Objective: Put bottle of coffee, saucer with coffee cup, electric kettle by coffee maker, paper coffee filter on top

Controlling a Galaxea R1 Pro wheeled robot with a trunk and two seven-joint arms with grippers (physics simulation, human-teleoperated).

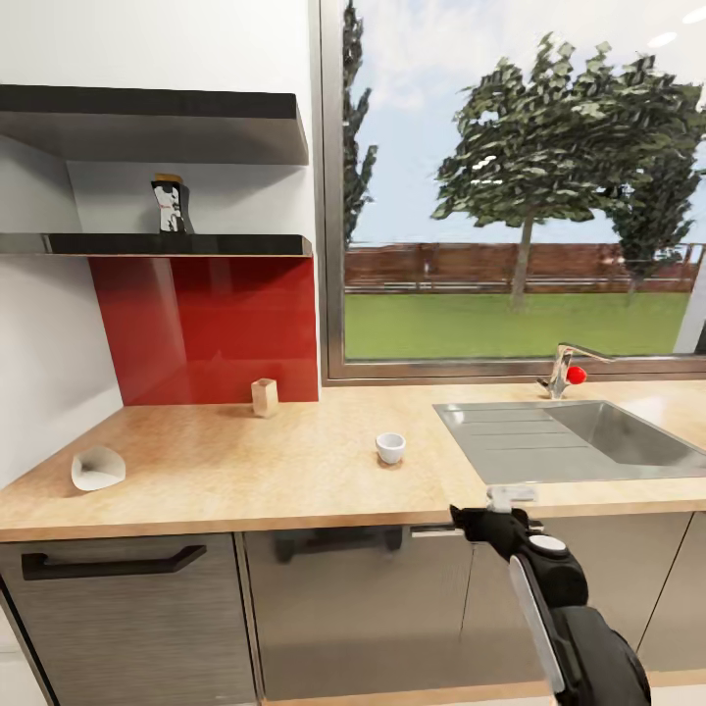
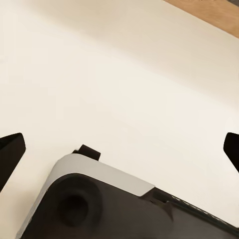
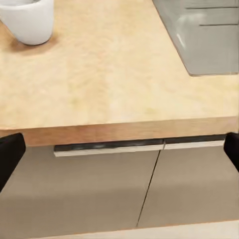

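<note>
Coffee cup (image 1: 390, 447) — small, white, glossy, rounded — sits on your pale wood-grain countertop (image 1: 245, 471) near centre, at eleven o'clock from your right gripper (image 1: 510, 497), whose fingers are spread and empty by the counter edge. The bottle of coffee (image 1: 171, 204) stands on the dark shelf (image 1: 157, 244) at ten o'clock above a red backsplash (image 1: 211, 328). Your left gripper (image 2: 119, 149) is released — open over white floor.

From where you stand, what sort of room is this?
A home kitchen, it seems: a wooden countertop with a steel sink and tap under a garden window, plus wall shelves and a white coffee cup.
</note>
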